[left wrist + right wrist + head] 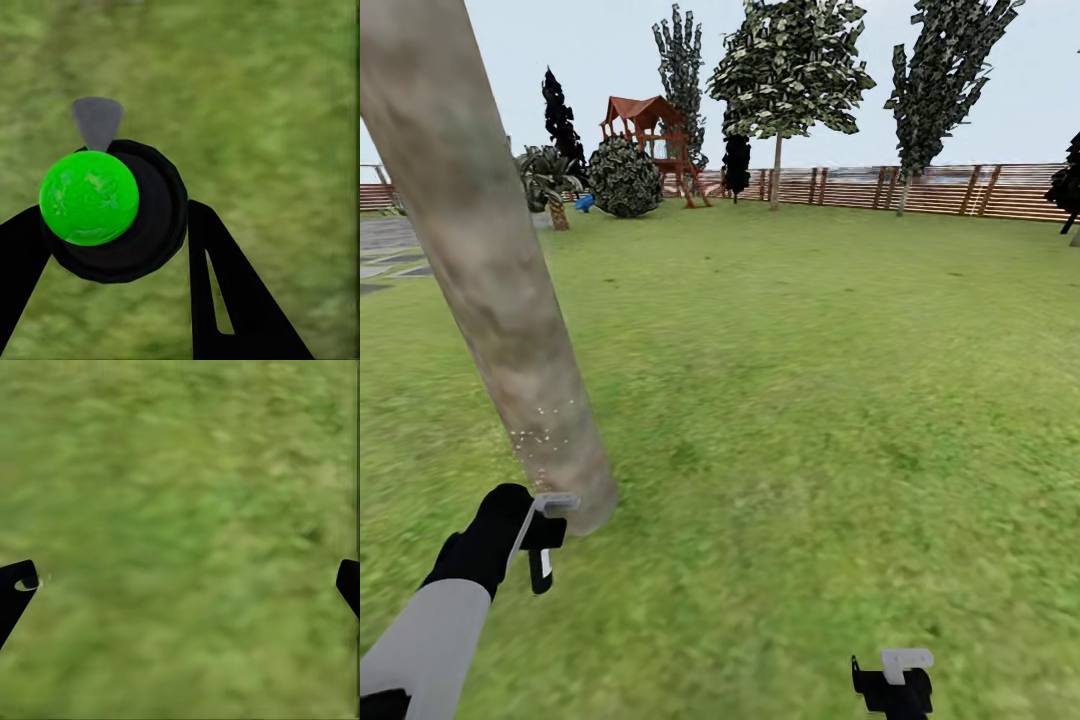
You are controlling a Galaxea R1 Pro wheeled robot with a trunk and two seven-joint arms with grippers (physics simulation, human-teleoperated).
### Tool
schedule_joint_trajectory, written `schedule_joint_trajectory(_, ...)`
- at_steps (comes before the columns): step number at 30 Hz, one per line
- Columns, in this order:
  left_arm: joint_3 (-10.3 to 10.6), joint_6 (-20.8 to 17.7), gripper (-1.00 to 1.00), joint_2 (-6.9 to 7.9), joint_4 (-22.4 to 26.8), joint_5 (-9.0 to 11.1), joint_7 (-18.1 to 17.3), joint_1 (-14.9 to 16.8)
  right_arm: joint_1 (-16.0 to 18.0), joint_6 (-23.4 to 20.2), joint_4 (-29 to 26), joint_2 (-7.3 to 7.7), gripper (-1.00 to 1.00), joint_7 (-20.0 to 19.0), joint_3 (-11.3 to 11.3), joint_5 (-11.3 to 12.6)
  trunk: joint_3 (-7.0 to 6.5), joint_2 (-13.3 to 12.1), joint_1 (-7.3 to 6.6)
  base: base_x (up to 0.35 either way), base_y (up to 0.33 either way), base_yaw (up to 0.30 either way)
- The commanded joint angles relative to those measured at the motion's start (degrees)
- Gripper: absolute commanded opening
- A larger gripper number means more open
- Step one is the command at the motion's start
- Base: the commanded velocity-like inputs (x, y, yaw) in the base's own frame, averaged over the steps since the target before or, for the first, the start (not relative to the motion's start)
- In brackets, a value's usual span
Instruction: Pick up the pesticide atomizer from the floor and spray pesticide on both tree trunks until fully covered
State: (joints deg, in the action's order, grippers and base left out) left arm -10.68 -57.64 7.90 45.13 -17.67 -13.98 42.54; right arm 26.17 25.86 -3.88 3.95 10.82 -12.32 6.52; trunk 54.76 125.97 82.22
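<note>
A thick mottled grey-brown tree trunk (490, 270) slants across the left of the head view and meets the lawn just beyond my left gripper (545, 540). Tiny whitish pesticide specks (540, 432) dot the trunk's lower part. The left gripper (116, 214) is shut on the pesticide atomizer (90, 196), a black round body with a bright green ball and a grey nozzle tip (97, 120). Low at the right, my right gripper (895, 682) hangs over bare grass, and its fingertips (16, 585) stand wide apart with nothing between them.
Lawn (810, 380) stretches ahead to a reddish-brown slat fence (960, 190). At the far side stand a leafy tree (790, 70), dark narrow trees (945, 80), a round bush (625, 178), a short palm (550, 180) and a red play tower (650, 130). Grey paving (385, 250) lies far left.
</note>
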Motion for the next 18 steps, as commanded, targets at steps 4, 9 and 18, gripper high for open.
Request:
schedule_joint_trajectory(4, -0.7, -0.1, -1.0, 0.18, 0.1, -0.6, -0.5, -1.7, 0.0, 0.2, 0.0, -0.01, 1.0, 0.1, -0.5, 0.6, 0.05, 0.0, 0.01, 0.197, -0.196, 0.054)
schedule_joint_trajectory(9, -2.4, 0.1, -1.0, 0.07, 0.1, -0.7, -0.4, -3.2, 0.0, 0.2, 0.0, -0.08, 1.0, 0.1, -0.6, 0.7, 0.05, 0.0, 0.01, 0.262, -0.141, 0.253)
schedule_joint_trajectory(18, -2.4, 1.5, -1.0, -1.7, -2.4, -0.8, 5.0, -4.4, 0.0, 0.2, 0.0, -0.08, 1.0, 0.0, -0.6, 0.7, 0.05, 0.0, 0.01, 0.176, -0.092, 0.277)
